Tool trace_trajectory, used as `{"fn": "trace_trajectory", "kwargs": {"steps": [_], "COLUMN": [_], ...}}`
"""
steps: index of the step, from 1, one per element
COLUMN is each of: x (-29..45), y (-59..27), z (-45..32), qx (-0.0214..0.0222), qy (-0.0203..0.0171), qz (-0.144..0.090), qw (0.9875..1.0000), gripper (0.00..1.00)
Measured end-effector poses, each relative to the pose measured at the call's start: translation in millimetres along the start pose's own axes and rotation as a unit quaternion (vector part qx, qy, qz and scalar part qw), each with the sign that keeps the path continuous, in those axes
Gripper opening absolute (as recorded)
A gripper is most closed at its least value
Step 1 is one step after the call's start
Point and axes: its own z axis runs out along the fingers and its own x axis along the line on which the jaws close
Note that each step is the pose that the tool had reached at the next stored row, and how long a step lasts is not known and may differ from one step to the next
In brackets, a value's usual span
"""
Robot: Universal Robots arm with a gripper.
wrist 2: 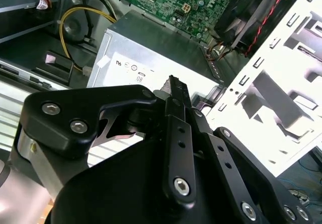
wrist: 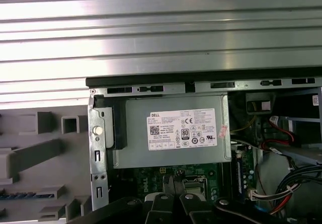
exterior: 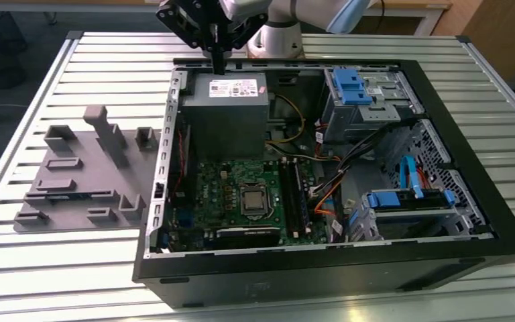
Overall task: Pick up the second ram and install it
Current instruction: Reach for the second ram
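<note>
In the exterior view, an open computer case (exterior: 329, 272) lies on a slatted metal table (exterior: 105, 268) and takes up the centre and right of the frame. The gripper (exterior: 217, 66) hangs at the upper middle, just above the far edge of the grey power supply (exterior: 226, 111). Its fingers are drawn together into one narrow dark tip with nothing between them. Below the power supply lies the green motherboard (exterior: 226, 194) with its processor socket (exterior: 253, 200). Blue drive brackets (exterior: 351, 87) sit toward the exterior view's right. At the exterior view's left, outside the case, a grey fixture (exterior: 70, 168) rests on the table. The second ram (exterior: 68, 195) lies flat in a long slot in its lower part, well apart from the gripper.

In the second wrist view, the gripper (wrist 2: 176, 88) appears from behind its black linkage. The fingers are closed against each other and empty, over the power supply (wrist 2: 146, 53). Beyond it are the motherboard (wrist 2: 186, 2) and yellow cables (wrist 2: 75, 20).

In the first wrist view, the gripper (wrist: 173, 181) has its fingertips (wrist: 168, 183) together. It is just beside the labelled power supply (wrist: 173, 133), with the table (wrist: 161, 32) slats beyond the case. The second ram (wrist: 22, 195) shows as a blue strip lying in the fixture (wrist: 45, 153), outside the case wall.
</note>
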Motion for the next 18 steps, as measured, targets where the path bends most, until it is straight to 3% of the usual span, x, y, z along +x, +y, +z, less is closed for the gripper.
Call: {"fn": "trace_trajectory", "kwargs": {"steps": [18], "x": [11.5], "y": [-0.9], "z": [-0.1], "qx": [0.0], "qy": [0.0], "qz": [0.0], "qw": [1.0], "gripper": [0.11]}}
